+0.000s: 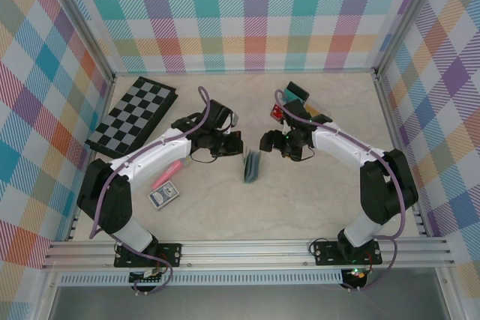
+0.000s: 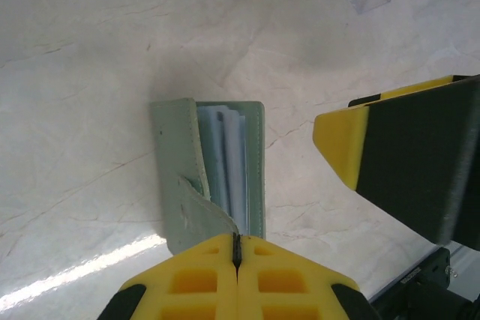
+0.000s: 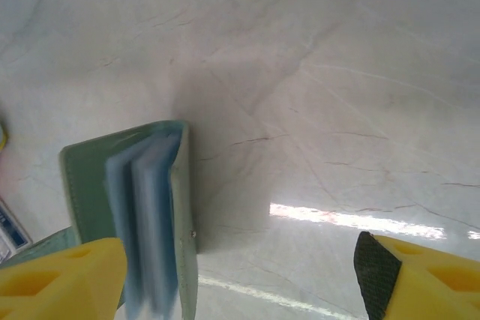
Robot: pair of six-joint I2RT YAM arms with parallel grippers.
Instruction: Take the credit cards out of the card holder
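Card holder (image 1: 251,165): grey-green, in the middle of the counter (image 1: 322,200), between the two sets of jaws, partly open like a book.
Credit cards (image 2: 229,166): tucked inside the card holder, with only thin pale blue and white edges showing; blurry in the right wrist view.
Left jaws: pressed tight together, pinching a soft flap of the card holder at its end, close under the left wrist camera.
Right jaws: spread wide, pinching nothing.
Card holder and right jaws: just beside one yellow finger (image 3: 64,279); the other finger (image 3: 427,282) well apart from it, over bare counter.
Touching or not: cannot tell whether that near yellow finger touches the card holder.
Clear tray (image 1: 300,103): near the far edge, right of the middle, behind the right arm (image 1: 352,151).
Checkered board (image 1: 131,118): flat, toward the far left corner.
Playing-card pack (image 1: 163,196): blue pattern, on the left side toward the near edge.
Pink thing (image 1: 166,174): just beside the playing-card pack, on its far side.
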